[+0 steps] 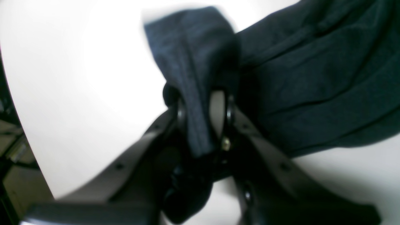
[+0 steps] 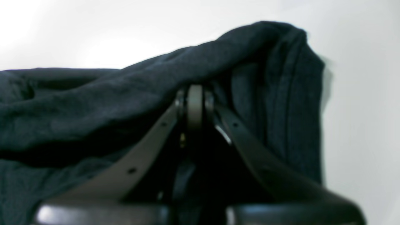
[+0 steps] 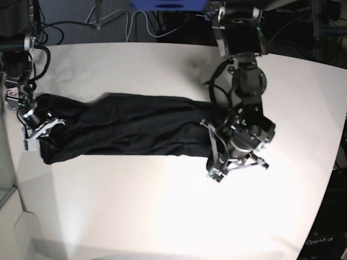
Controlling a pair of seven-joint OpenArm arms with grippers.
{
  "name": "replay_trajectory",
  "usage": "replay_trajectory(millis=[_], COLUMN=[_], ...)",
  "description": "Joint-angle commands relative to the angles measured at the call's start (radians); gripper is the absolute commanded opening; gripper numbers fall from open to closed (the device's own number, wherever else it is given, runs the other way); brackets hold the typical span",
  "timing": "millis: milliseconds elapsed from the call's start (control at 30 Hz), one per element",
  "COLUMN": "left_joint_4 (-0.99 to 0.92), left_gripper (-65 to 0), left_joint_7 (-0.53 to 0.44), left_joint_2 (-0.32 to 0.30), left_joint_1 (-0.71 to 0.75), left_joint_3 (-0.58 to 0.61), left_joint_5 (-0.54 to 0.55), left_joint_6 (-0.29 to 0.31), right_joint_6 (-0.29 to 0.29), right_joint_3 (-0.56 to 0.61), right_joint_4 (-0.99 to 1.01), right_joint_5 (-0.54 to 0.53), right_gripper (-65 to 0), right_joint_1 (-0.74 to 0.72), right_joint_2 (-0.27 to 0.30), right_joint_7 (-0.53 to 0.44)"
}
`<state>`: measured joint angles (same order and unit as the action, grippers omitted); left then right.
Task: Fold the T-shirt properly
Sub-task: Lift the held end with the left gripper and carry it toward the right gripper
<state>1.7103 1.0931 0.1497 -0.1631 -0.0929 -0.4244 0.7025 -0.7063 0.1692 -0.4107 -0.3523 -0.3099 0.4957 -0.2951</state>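
Across the white table (image 3: 162, 206) the black T-shirt (image 3: 135, 125) lies stretched in a long band, likely pulled taut to smooth it for a fold. At one end the left gripper (image 1: 203, 106) pinches a cloth edge; at the other, the right gripper (image 2: 194, 104) clamps fabric, jaws together.

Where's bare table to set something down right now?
Free: the wide white table strip in front of the T-shirt, and the strip behind it. Crowded: both shirt ends, where the left gripper and right gripper pinch cloth.
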Motion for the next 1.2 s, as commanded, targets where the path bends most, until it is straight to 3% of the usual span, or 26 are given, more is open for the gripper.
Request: replay_trajectory(millis=[0,300,600,767,1167], left_joint_4=[0.021,0.020,0.014,0.012,0.010], left_gripper=[-63.2,-63.3,-63.3,-63.3,-63.3], left_joint_7=[-0.021,-0.021,-0.020,-0.021,-0.023], left_joint_2=[0.007,0.007,0.007,0.007,0.007], left_joint_1=[-0.020,-0.025,-0.016,-0.008,0.030], left_joint_3=[0.037,0.192,0.249,0.249,0.250], left_joint_5=[0.028,0.169,0.309,0.391,0.520], left_joint_6=[-0.004,-0.004,-0.005,-0.109,-0.218], right_joint_6=[0.017,0.017,0.017,0.017,0.017], right_joint_3=[0.020,0.020,0.022,0.022,0.099], right_joint_4=[0.017,0.017,0.017,0.017,0.017], right_joint_5=[0.124,0.124,0.124,0.124,0.124], right_gripper=[-65.0,-65.0,-65.0,-65.0,-65.0], right_joint_1=[0.028,0.030,0.030,0.030,0.027], right_joint_2=[-0.015,-0.015,-0.015,-0.015,-0.015], right_joint_7=[0.208,0.208,0.208,0.208,0.207])
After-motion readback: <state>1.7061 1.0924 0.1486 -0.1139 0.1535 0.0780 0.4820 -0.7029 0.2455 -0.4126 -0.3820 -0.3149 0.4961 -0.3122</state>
